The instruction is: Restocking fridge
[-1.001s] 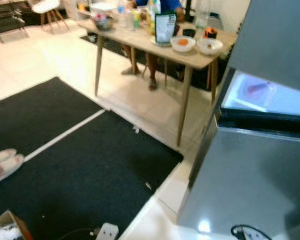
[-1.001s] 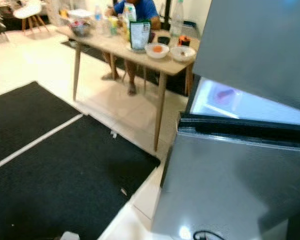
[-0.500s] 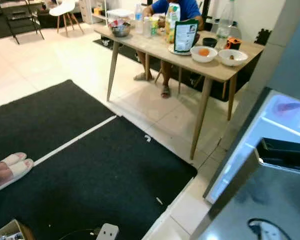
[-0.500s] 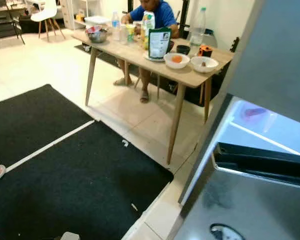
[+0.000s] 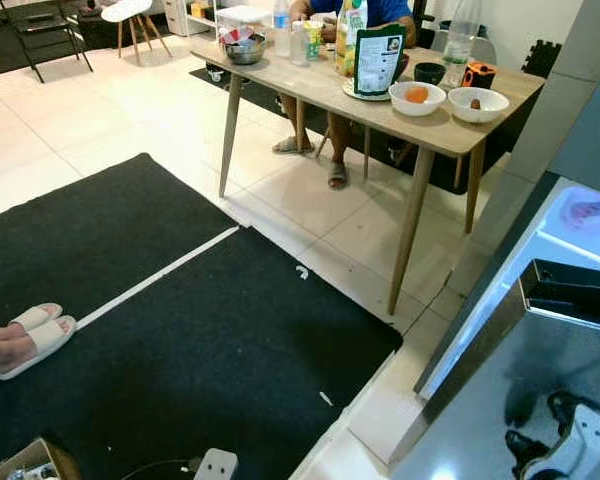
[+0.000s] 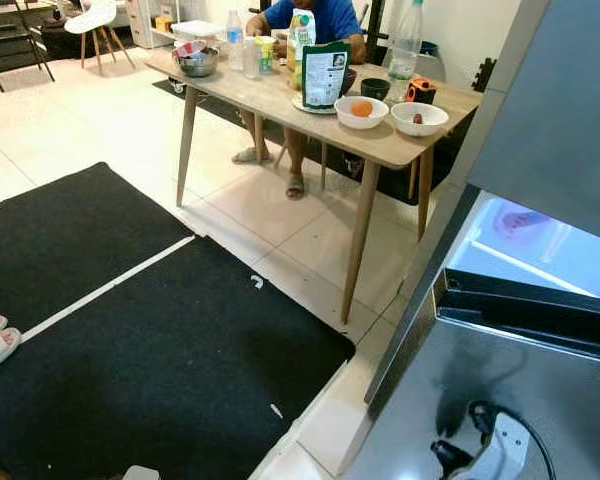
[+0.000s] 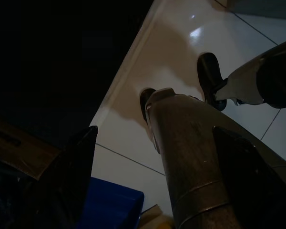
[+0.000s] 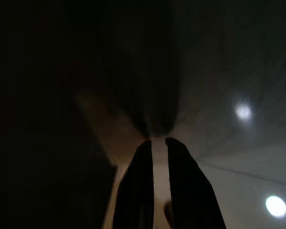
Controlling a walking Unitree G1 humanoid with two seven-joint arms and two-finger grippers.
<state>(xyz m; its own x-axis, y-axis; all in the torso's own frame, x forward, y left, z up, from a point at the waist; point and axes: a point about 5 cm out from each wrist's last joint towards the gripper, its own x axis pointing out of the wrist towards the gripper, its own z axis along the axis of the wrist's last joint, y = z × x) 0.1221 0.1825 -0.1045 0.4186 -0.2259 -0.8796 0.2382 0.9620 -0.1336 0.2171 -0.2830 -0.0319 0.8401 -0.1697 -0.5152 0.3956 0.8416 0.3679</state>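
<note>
The fridge (image 6: 540, 300) stands at about three o'clock in the head views, its grey door (image 6: 450, 270) swung ajar so a lit white interior (image 6: 525, 235) shows through the gap, probably left open to take stock. A dark door shelf (image 6: 530, 310) crosses just below the light.

The left hand (image 7: 157, 157) hangs low beside the robot's leg, open and empty; the brownish shape beyond its two black fingers (image 7: 66, 176) is part of the robot's base. The right hand (image 8: 159, 191) is moving by the fridge door, its fingers pressed nearly together with a thin slit between, clenched on nothing.

At twelve o'clock a wooden table (image 6: 310, 105) carries more goods: two white bowls (image 6: 362, 112), a green carton (image 6: 325, 72), a clear bottle (image 6: 405, 40), a metal bowl (image 6: 195, 62). A person in a blue top (image 6: 310, 18) sits behind it. A black mat (image 6: 150, 350) covers the floor from seven to ten o'clock, and a person's slippered feet (image 5: 25, 335) rest on it at nine o'clock.

The half-open door edge stands between the robot and the shelves, and the robot's own right gripper, with its cable, shows at five o'clock.
</note>
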